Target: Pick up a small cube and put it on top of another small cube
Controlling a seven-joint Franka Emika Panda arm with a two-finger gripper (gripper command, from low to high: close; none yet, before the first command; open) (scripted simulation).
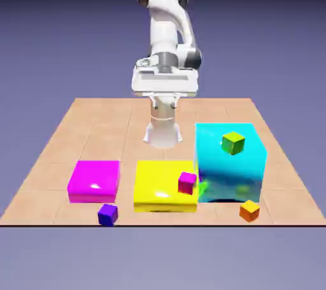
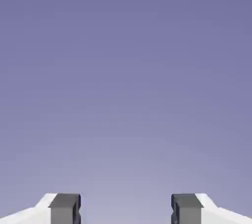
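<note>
Gripper [image 2: 126, 209] spread wide, holding nothing; purple cube [image 1: 108, 215] beside the magenta block [image 1: 94, 182].

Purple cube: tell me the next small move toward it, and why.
Probably swing the open fingers toward the exterior view's left and tilt them down at the purple cube: the hand view shows only backdrop between them, and the cube sits on the table near its front edge.
</note>
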